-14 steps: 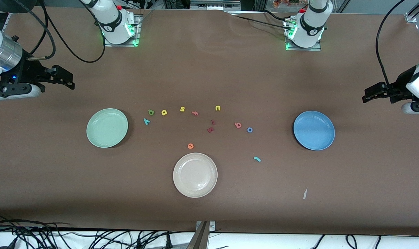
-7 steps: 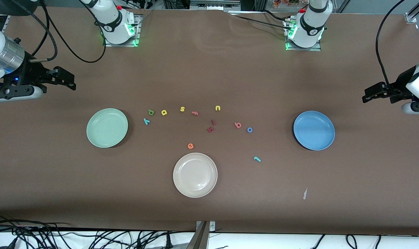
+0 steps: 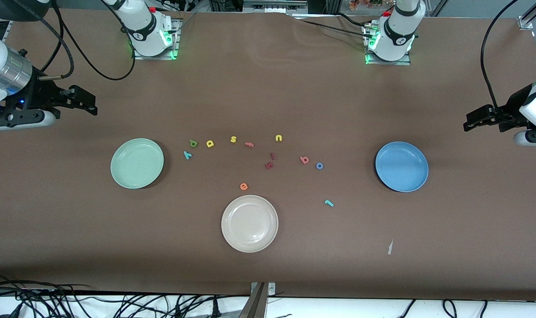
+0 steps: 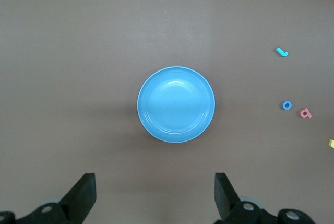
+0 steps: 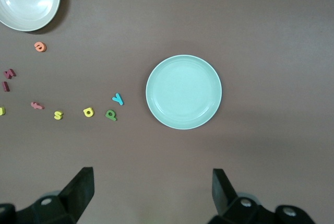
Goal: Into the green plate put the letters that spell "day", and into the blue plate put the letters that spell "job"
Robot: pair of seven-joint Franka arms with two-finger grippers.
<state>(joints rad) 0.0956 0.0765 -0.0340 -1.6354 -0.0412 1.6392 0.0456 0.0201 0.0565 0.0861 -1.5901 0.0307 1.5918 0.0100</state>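
The green plate [image 3: 137, 163] [image 5: 183, 92] lies toward the right arm's end, with the olive "d" [image 3: 193, 143] [image 5: 110, 115], yellow "a" [image 3: 210, 143] [image 5: 88, 112] and teal "y" [image 3: 187, 154] [image 5: 118, 98] beside it on the table. Toward the left arm's end lies the blue plate [image 3: 401, 166] [image 4: 176, 104]. The pink "a" [image 3: 304, 160] [image 4: 306, 113], blue "o" [image 3: 319, 166] [image 4: 287, 105] and teal "j" [image 3: 329, 203] [image 4: 282, 52] lie loose on the table. Both plates hold nothing. My right gripper [image 3: 85, 101] [image 5: 151, 192] and left gripper [image 3: 471, 121] [image 4: 154, 195] hover open and empty at the table's ends.
A cream-white plate [image 3: 249, 223] sits nearest the front camera, an orange "e" [image 3: 244, 186] just beside it. A yellow "s" [image 3: 233, 139], orange "f" [image 3: 249, 144], yellow "u" [image 3: 278, 138] and two dark red letters [image 3: 270, 165] lie mid-table. A paper scrap [image 3: 390, 247] lies near the front edge.
My right gripper has hardly moved. The left arm and all letters are as they were.
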